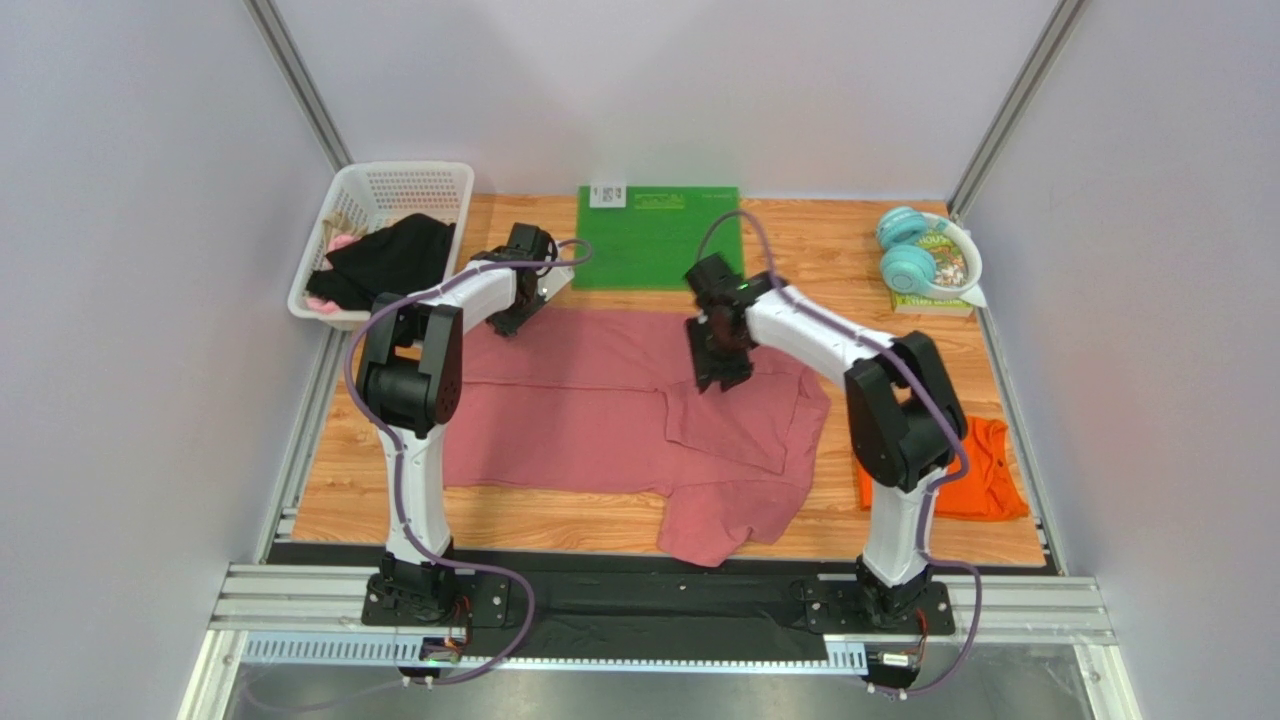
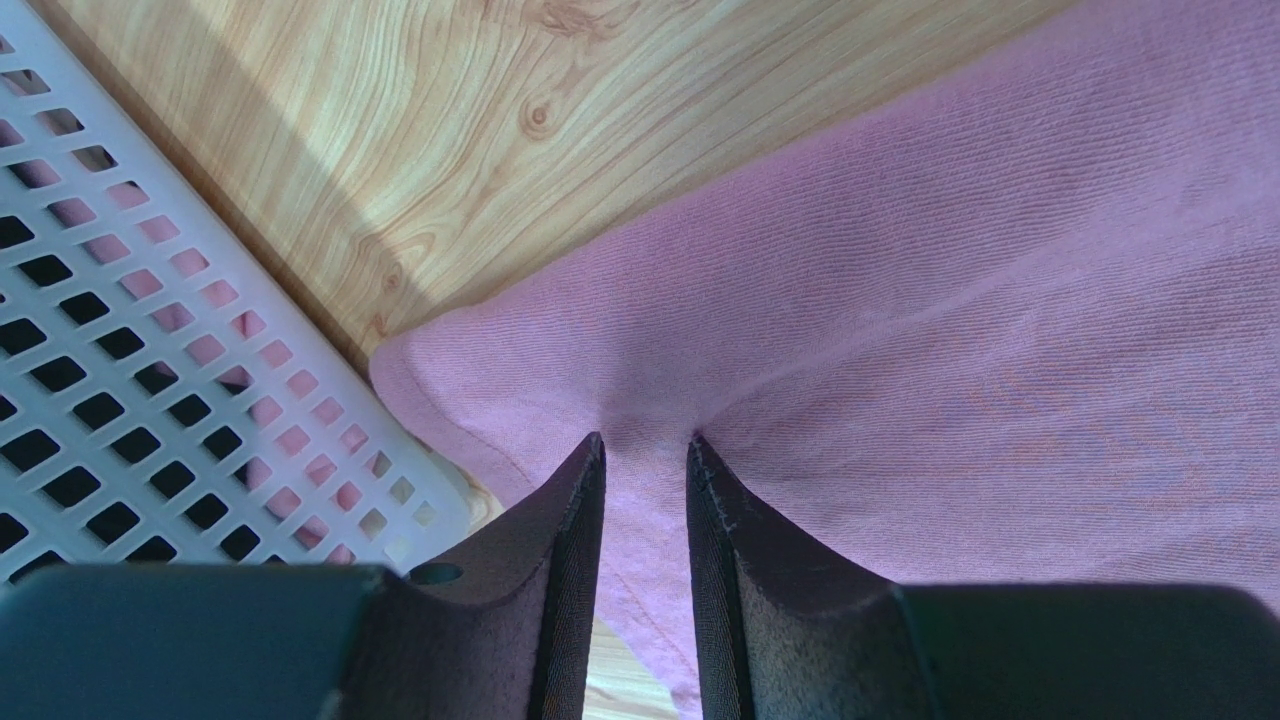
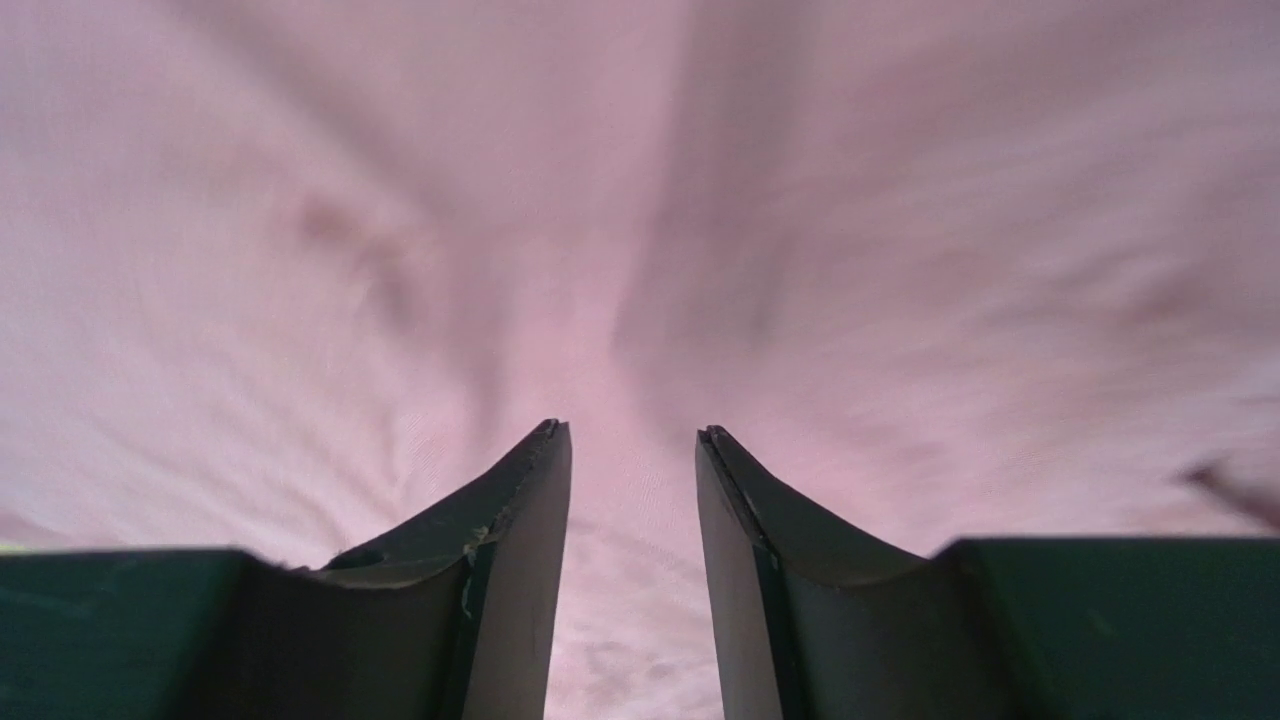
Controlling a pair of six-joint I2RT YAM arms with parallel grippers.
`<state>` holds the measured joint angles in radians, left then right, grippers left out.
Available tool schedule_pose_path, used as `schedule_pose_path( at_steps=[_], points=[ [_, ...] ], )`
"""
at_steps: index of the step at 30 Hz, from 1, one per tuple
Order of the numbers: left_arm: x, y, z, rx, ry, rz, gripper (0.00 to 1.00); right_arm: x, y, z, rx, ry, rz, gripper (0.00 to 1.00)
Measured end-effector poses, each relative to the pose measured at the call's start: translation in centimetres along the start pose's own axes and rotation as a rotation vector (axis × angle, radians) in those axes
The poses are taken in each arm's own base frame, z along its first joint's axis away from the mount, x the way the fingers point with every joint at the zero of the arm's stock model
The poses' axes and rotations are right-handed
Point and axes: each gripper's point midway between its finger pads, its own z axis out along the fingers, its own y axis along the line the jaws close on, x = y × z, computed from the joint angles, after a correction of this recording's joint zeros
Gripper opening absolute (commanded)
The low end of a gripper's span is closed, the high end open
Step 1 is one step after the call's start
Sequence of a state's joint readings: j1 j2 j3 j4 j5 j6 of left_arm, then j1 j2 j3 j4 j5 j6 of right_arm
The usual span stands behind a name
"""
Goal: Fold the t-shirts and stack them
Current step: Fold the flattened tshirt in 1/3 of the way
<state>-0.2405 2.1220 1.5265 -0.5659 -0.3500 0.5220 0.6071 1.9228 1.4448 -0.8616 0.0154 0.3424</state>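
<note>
Top view: pink t-shirt (image 1: pixel 601 405) spread over middle of table, right part folded over itself. Orange t-shirt (image 1: pixel 992 480) waits at right edge, behind right arm. Left gripper (image 1: pixel 508 318) at shirt's far-left corner, near basket (image 1: pixel 398 173). Right gripper (image 1: pixel 718 375) on fold. Probably both take far edge for next fold. White label (image 1: pixel 609 194) on green mat (image 1: pixel 661 248): too small to read.

Left wrist view: jaws narrow, nipping pink hem; cloth puckers toward tips.

Right wrist view: jaws half apart, cloth ridge runs into gap. Blurred, cannot tell if held.

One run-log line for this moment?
left gripper: pinching pink t-shirt corner | right gripper: over its middle, grip unclear | orange t-shirt: apart, right
</note>
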Motion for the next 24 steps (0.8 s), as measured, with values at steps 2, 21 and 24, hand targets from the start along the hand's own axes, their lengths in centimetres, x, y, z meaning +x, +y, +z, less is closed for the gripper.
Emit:
schedule_pose_path(
  at_steps=[2, 21, 24],
  points=[
    [0.0, 0.0, 0.0, 0.0, -0.001, 0.0, 0.34, -2.6, -3.6, -0.5, -0.025, -0.045, 0.152, 0.43],
    [0.9, -0.4, -0.4, 0.011, 0.017, 0.008, 0.33, -10.8, -12.3, 4.2, -0.168, -0.043, 0.652, 0.41],
    [1.2, -0.5, -0.6, 0.018, 0.02, 0.011, 0.33, -10.7, -12.8, 4.2, -0.159, -0.042, 0.668, 0.43]
  ],
)
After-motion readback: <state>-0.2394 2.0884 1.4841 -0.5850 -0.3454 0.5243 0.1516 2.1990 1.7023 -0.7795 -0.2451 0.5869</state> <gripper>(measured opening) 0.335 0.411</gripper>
